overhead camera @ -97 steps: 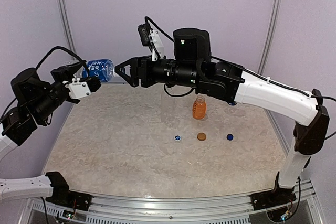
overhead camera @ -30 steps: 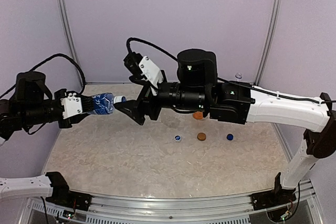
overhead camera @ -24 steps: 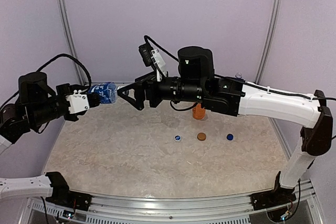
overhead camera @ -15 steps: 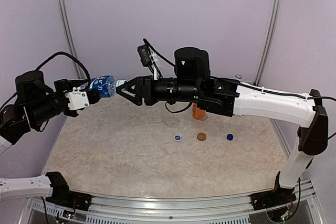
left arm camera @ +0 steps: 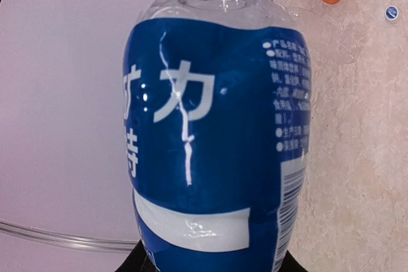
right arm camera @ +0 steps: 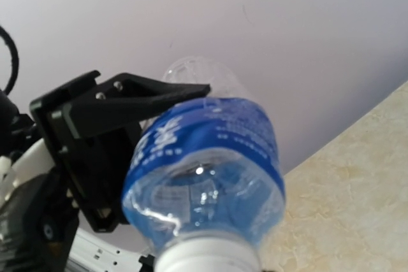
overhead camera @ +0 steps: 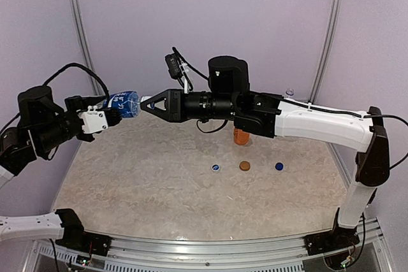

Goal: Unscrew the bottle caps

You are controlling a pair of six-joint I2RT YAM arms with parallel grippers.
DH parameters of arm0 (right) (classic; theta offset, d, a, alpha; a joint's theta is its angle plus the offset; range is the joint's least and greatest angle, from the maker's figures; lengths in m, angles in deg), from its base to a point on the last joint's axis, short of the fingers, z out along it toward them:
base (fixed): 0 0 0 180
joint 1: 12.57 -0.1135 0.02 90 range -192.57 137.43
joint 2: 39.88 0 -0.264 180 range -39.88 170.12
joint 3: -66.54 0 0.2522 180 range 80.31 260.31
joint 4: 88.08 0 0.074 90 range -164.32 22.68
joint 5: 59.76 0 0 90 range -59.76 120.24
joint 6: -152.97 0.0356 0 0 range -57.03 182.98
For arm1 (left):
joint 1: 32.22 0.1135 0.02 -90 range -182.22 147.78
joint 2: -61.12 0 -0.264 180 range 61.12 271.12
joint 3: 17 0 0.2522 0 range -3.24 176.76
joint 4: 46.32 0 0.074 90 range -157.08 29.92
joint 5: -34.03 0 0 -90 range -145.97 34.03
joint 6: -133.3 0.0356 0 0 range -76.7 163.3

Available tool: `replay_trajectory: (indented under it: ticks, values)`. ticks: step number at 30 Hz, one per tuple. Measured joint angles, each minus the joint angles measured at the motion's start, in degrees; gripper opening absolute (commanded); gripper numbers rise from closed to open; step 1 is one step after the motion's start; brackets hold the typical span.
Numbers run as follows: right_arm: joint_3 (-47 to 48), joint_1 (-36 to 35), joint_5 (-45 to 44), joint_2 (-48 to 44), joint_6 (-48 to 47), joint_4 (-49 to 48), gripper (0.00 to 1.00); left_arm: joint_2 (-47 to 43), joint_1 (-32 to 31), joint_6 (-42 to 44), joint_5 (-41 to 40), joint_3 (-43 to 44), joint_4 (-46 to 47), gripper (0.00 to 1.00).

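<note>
One bottle [overhead camera: 125, 104] lying level, upper left of frame, cap [overhead camera: 146, 100] aimed right into right jaws, pinched shut on it; left jaws clamp the body.

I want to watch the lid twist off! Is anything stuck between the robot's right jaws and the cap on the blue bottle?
Nothing visible is in between. The right gripper has its jaws closed right on the cap of the blue-label bottle, which the left gripper holds up in the air.

Glossy clear plastic bottle [left arm camera: 217, 125]; smooth cap [right arm camera: 207, 258]; matt table [overhead camera: 159, 183]
</note>
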Motion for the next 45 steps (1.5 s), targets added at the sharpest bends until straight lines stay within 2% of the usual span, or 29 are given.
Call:
replay_trajectory:
  ticks: [4,7,11,17,21,24,29,30,33,34,35,39,42,45]
  values:
    - [0.55,0.00,0.61,0.35,-1.03,0.79,0.00,-0.22,0.00,-0.31,-0.04,0.02,-0.55,0.17]
    - [2.45,-0.59,0.22,0.74,-6.99,4.22,0.00,-0.15,0.02,-2.69,0.85,1.75,-4.48,0.15]
    - [5.09,-5.62,-6.36,0.17,-26.95,11.32,0.00,1.05,0.31,-8.39,6.14,9.11,-18.49,0.13]
    - [0.92,-18.36,-26.08,-2.19,-60.22,14.58,0.00,0.98,0.28,-12.98,19.30,15.37,-39.26,0.13]
    - [-2.03,-25.40,-41.27,-1.31,-82.40,13.38,0.00,1.86,0.07,-13.57,25.09,15.45,-46.49,0.13]
    - [-2.78,-28.72,-50.86,0.74,-97.46,10.27,0.00,2.27,0.07,-13.53,26.10,15.45,-49.13,0.13]
    - [-2.78,-30.36,-58.60,3.48,-111.60,5.90,0.00,2.45,0.13,-14.49,25.38,15.45,-51.34,0.13]
    - [-2.78,-30.40,-59.52,3.67,-113.28,5.11,0.10,2.45,0.13,-14.78,25.29,15.43,-51.30,0.13]
    - [-2.89,-30.42,-61.61,4.15,-116.24,3.04,0.79,2.43,0.22,-15.58,24.96,15.45,-50.82,0.13]
    - [-2.89,-30.42,-62.45,4.46,-116.91,1.79,0.95,2.43,0.22,-16.02,25.24,15.45,-50.77,0.13]
    - [-2.89,-30.38,-62.69,4.72,-117.00,0.48,0.99,2.47,0.07,-16.13,26.03,15.43,-50.42,0.13]
    - [-3.82,-29.94,-63.76,4.70,-115.67,-3.52,0.99,2.45,-0.07,-16.52,24.98,14.01,-45.59,0.13]
    - [-7.67,-29.40,-63.60,2.75,-111.21,-5.07,0.99,2.43,-0.07,-16.44,21.64,11.56,-39.76,0.13]
    - [-10.43,-28.46,-61.20,-0.07,-102.60,-3.10,0.99,2.43,-0.07,-16.06,17.90,9.49,-33.51,0.14]
